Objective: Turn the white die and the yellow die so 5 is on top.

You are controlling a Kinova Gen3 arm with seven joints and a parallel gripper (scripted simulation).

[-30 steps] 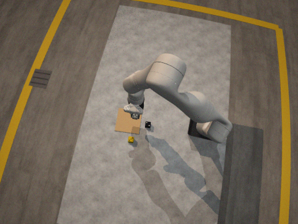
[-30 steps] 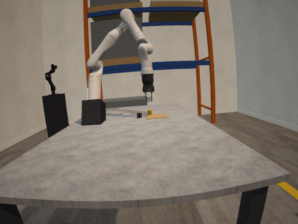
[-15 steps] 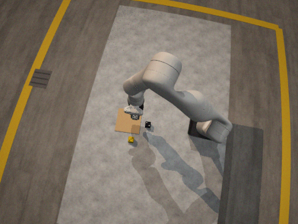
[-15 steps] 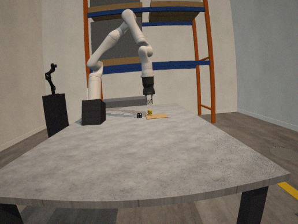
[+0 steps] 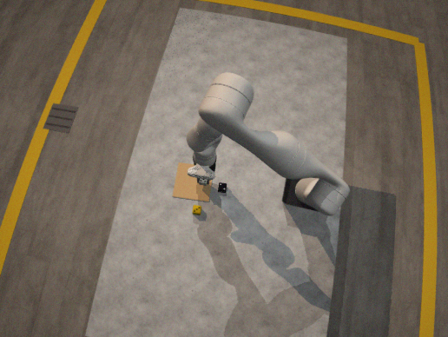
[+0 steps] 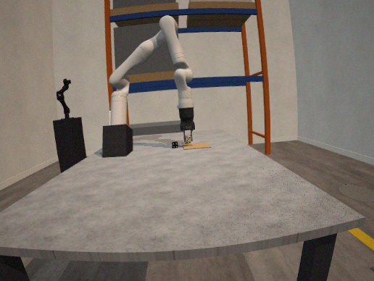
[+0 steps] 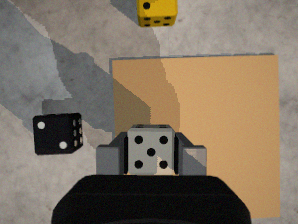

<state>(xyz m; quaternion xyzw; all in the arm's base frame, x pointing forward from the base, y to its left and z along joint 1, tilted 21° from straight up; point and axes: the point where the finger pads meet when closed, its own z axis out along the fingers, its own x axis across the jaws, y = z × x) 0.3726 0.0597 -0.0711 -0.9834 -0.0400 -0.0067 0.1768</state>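
My gripper point(image 7: 151, 146) point(image 5: 201, 178) point(image 6: 188, 139) is shut on the white die point(image 7: 150, 149), which shows five pips toward the wrist camera. It holds the die low over the tan mat point(image 7: 225, 120) point(image 5: 183, 188) point(image 6: 200, 145), near the mat edge that faces the black die. I cannot tell whether the die touches the mat. The yellow die point(image 7: 156, 11) point(image 5: 196, 209) lies on the table off the mat, with three pips on top. The black die point(image 7: 57, 132) point(image 5: 222, 188) point(image 6: 175, 144) lies on the table beside the mat, with two pips on top.
The arm's dark base block point(image 6: 117, 140) stands at the back left of the table. A black pedestal point(image 6: 69, 141) with a small black arm stands beyond the table's left edge. An orange and blue shelf rack point(image 6: 258, 72) stands behind.
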